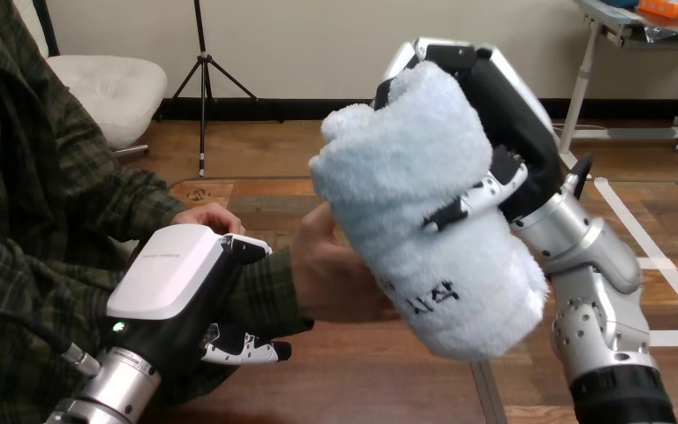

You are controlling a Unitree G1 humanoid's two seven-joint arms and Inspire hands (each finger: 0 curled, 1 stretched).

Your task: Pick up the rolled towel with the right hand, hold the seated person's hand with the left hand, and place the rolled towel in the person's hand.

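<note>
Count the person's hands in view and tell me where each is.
2. One hand lies just beyond the left robot hand; the other hand, its wrist in that robot hand's grasp, touches the towel held by the right robot hand.

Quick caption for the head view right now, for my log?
The right hand holds the rolled towel against the person's hand while the left hand grips the person's wrist.

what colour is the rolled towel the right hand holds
The rolled towel is pale blue and fluffy; the head view shows it best.
</note>
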